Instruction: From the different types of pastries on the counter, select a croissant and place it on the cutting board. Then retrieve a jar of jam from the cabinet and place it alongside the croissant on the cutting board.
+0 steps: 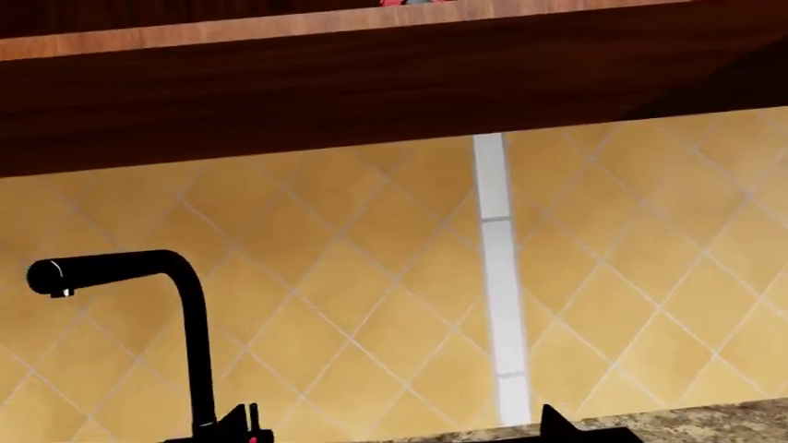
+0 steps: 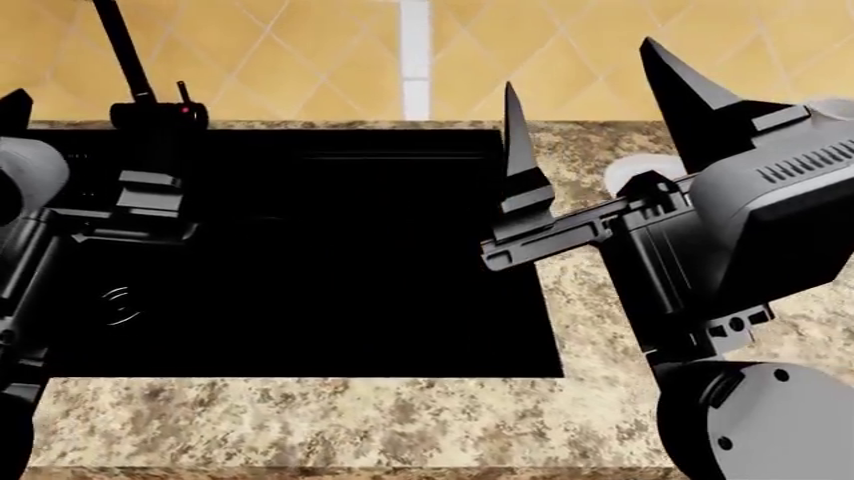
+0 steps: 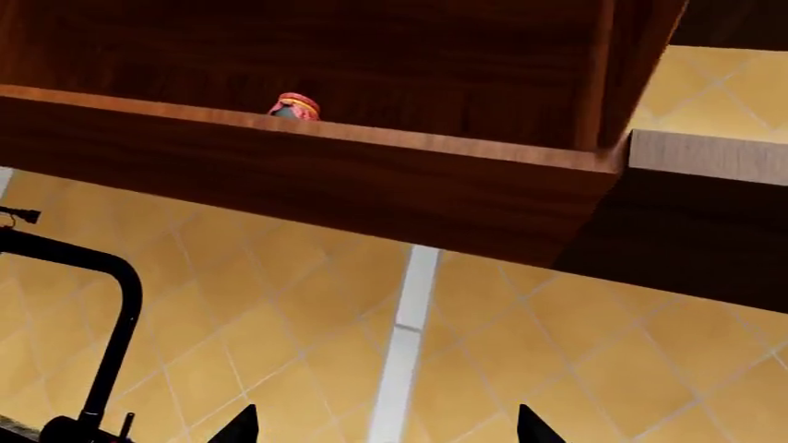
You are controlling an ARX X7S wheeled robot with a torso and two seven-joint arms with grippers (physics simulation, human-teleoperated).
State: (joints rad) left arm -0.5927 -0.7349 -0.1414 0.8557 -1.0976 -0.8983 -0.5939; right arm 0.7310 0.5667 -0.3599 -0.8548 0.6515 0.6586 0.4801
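The jar of jam (image 3: 293,107) stands on the open cabinet's shelf (image 3: 308,175). Only its red lid and yellow band show above the shelf's front edge. A sliver of red (image 1: 407,2) also peeks over that edge in the left wrist view. My right gripper (image 3: 384,429) is open and empty, raised below the cabinet and pointing up at it; in the head view it (image 2: 594,110) hangs over the sink's right side. My left gripper (image 1: 397,429) is open and empty, facing the tiled wall under the cabinet. The croissant and the cutting board are out of view.
A black sink (image 2: 307,250) is set into the granite counter (image 2: 334,420), with a black faucet (image 1: 185,305) at its back left. A white round object (image 2: 625,176) lies half hidden behind my right gripper. Yellow tiled wall (image 3: 246,305) runs behind.
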